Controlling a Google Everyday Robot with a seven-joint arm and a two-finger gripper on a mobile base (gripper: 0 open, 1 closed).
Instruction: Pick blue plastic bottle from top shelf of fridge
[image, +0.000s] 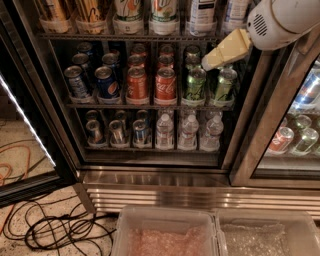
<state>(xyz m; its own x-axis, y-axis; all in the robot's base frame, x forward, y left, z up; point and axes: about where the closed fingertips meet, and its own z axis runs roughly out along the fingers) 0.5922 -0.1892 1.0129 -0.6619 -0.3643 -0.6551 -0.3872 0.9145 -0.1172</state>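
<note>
The fridge stands with its left glass door open. Its top shelf is a thin dark wire rack near the top edge of the view. On it only the lower part of the blue plastic bottle shows, with a pale label and a dark text panel; its cap is out of view. My gripper, cream-coloured on a white arm, hangs in front of the cooler just below the top shelf. It is below and slightly right of the bottle, in front of the green cans, and holds nothing visible.
White bottles with green-red lettering and amber bottles share the top shelf. Soda cans fill the middle shelf, with small cans and water bottles below. A closed glass door is at right. Cables and plastic bins lie on the floor.
</note>
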